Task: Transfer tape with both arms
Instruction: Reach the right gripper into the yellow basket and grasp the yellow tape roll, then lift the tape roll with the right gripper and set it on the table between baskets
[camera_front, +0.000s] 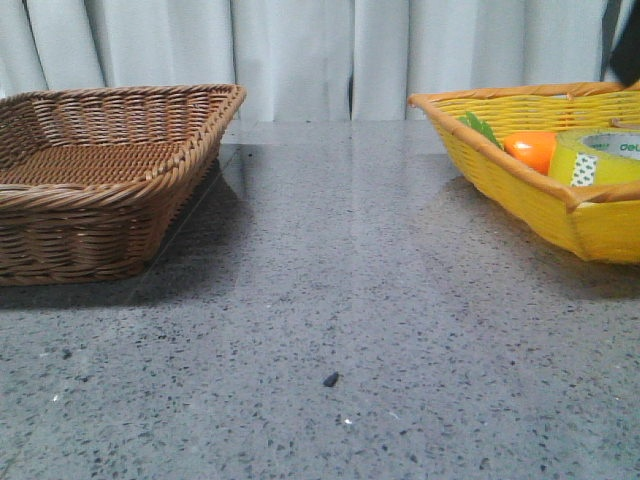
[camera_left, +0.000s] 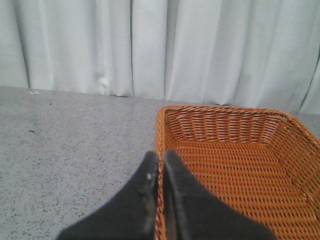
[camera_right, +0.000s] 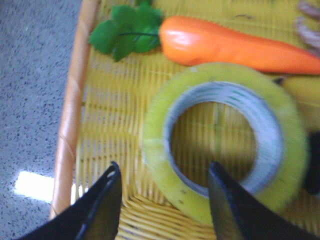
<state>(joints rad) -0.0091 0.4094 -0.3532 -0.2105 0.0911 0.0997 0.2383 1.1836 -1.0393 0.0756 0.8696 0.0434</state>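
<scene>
Tape (camera_right: 225, 145) lying flat in yellow basket (camera_front: 520, 190), just beside orange carrot (camera_right: 225, 45) with green leaves. Right gripper (camera_right: 162, 192) spread wide above roll, one finger over the near wall, the other over the core hole. Left gripper (camera_left: 160, 167) pressed closed, empty, above rim of brown wicker basket (camera_left: 240, 150).

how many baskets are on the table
2: a brown wicker basket on the left, with nothing visible inside, and a yellow basket on the right holding the tape and a carrot.
</scene>
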